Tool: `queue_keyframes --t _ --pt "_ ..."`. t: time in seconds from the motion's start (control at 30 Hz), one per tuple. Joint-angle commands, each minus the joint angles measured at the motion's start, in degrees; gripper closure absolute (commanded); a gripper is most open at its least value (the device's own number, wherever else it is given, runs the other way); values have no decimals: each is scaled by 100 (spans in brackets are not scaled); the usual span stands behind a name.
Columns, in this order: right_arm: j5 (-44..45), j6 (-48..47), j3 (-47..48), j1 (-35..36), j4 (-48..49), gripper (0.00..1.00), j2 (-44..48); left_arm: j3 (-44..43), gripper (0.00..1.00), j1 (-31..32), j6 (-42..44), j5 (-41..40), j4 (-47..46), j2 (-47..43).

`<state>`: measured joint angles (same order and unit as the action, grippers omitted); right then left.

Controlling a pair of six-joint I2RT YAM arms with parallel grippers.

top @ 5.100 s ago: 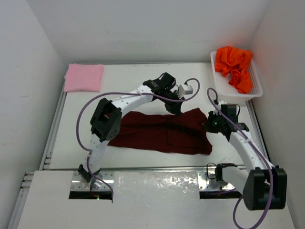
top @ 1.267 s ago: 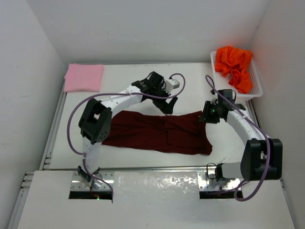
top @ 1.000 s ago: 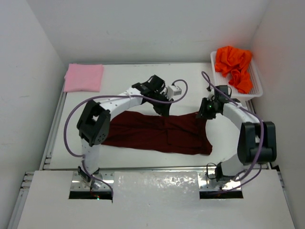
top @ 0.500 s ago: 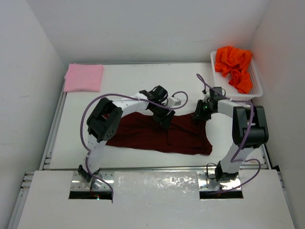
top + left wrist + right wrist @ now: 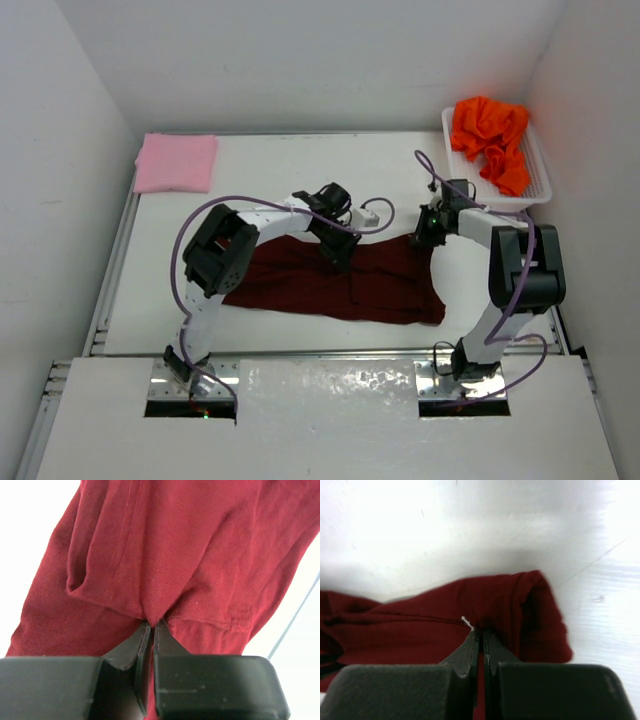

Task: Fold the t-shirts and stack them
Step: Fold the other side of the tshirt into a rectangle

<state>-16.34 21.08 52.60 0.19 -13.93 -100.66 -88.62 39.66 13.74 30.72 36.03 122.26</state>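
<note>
Maroon t-shirt, limp and light: left gripper pinches it near the middle and right gripper its far edge, seemingly just thin folds.

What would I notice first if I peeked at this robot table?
The big dark maroon t-shirt is spread across the middle of the table, where the left claw pinches it near the middle and the right claw pinches its far edge. Next comes the bright orange t-shirt, bunched in the white basket at the far right corner, and the pink t-shirt, folded at the far left corner.
</note>
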Motion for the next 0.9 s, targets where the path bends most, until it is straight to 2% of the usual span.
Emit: queue_keyframes --t 0.0,0.27,0.33,0.37,0.4,0.43,0.53,0.6,0.63,0.67,0.77,0.83,0.87 --pt "456 71 49 -158 435 100 380 29 100 -11 506 145 342 -431" --pt "465 159 110 -159 550 100 108 56 100 16 780 382 536 -282" --pt "387 125 84 -150 576 99 117 3 85 16 771 391 536 -246" --pt "342 90 110 -150 541 94 117 -24 78 16 762 373 537 -246" --pt "290 2 145 -150 480 86 100 -41 71 16 762 373 537 -229" --pt "237 -42 241 -150 297 71 82 -111 67 16 779 330 580 -229" --pt "184 -209 373 -150 -11 56 230 -348 48 7 867 198 755 -237" --pt "297 -315 400 -150 -179 51 519 -576 27 -37 894 171 931 -281" --pt "324 -333 418 -150 -232 50 626 -656 21 -55 903 189 984 -299" --pt "342 -385 435 -150 -302 49 731 -744 3 -81 903 206 1028 -351" --pt "525 -394 532 -150 -715 46 1178 -1086 0 -169 780 277 1160 -474" --pt "710 -351 541 -150 -1266 38 1425 -1306 0 -318 727 277 1222 -562" --pt "841 -315 524 -150 -1522 31 1670 -1368 0 -397 727 259 1274 -676"
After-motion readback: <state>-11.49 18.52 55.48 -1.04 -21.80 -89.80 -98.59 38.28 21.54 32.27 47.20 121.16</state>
